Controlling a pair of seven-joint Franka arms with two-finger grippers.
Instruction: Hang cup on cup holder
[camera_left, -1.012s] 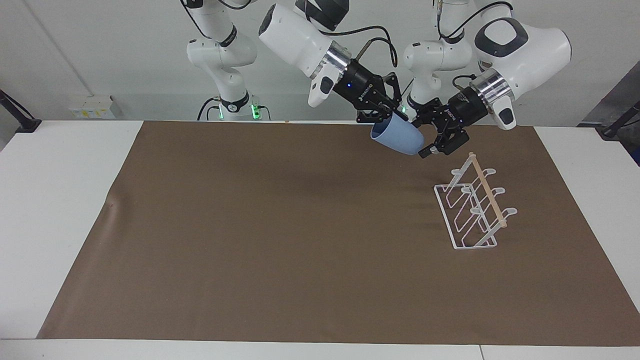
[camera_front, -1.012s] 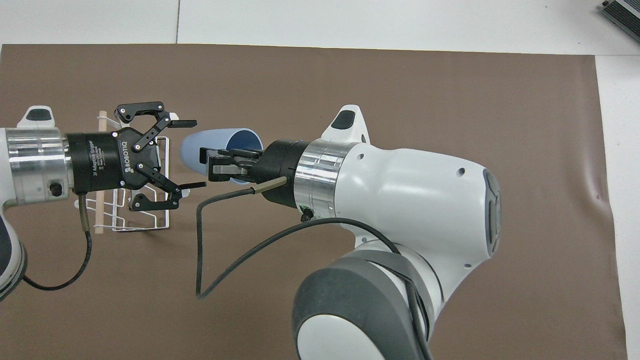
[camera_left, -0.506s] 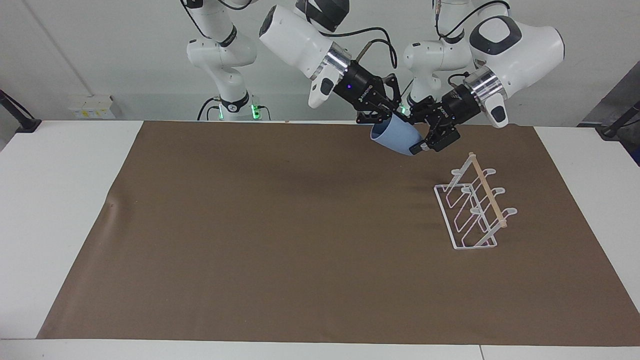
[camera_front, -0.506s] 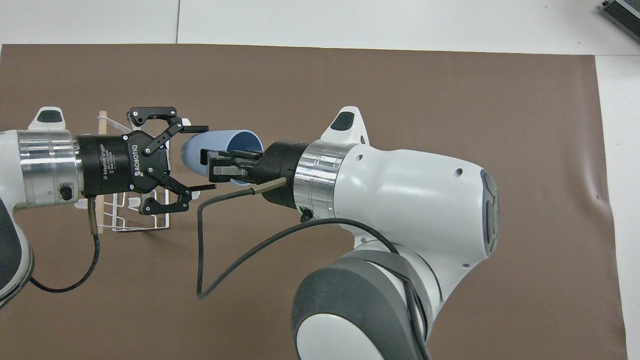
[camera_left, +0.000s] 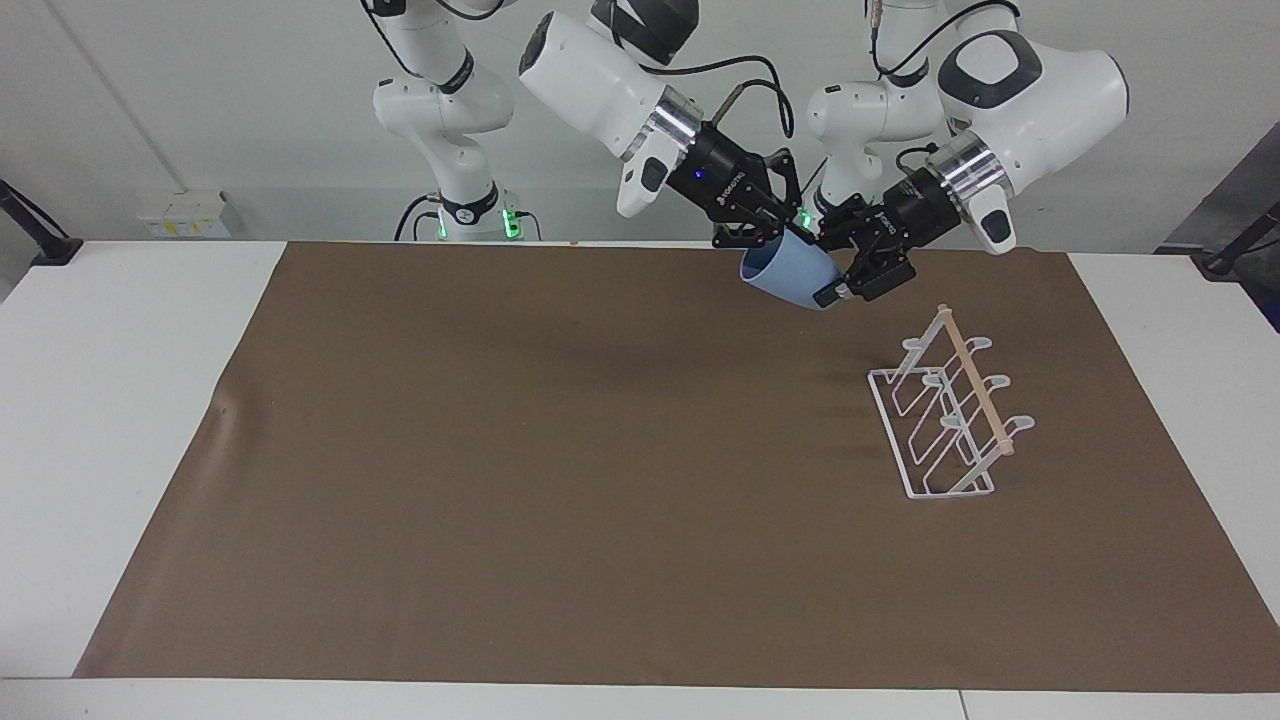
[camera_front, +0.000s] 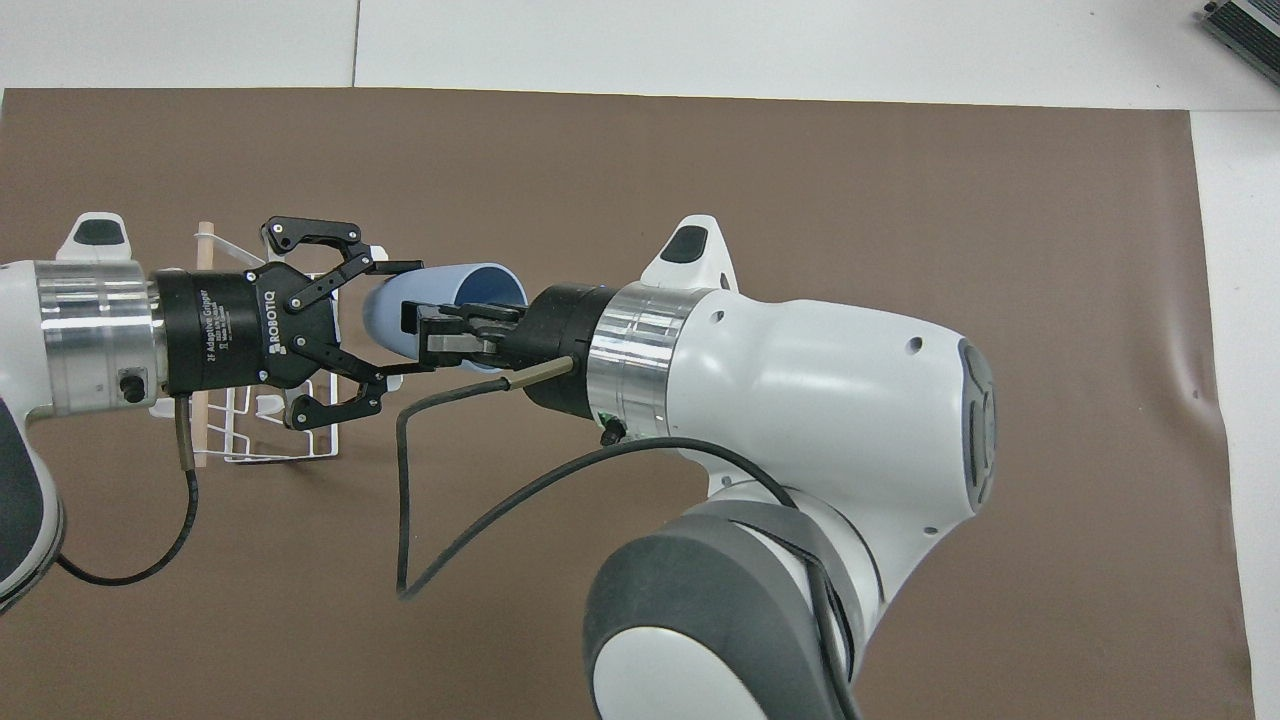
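both claws grip the blue cup (camera_front: 440, 305) mid-air, upper left of the frame: right gripper (camera_front: 425, 332) at its rim, left gripper (camera_front: 395, 318), lettered "robotiq", clamped on its base

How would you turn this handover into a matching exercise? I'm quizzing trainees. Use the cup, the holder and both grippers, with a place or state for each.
Column one:
1. cup
2. cup holder
3. left gripper
4. right gripper

Column two:
A. stands on the brown mat, toward the left arm's end of the table
B. in the air, on its side, gripped at both ends
C. fingers pinch the cup's rim
D. fingers clamp the cup's closed bottom end

Pairs: 1-B, 2-A, 3-D, 4-C
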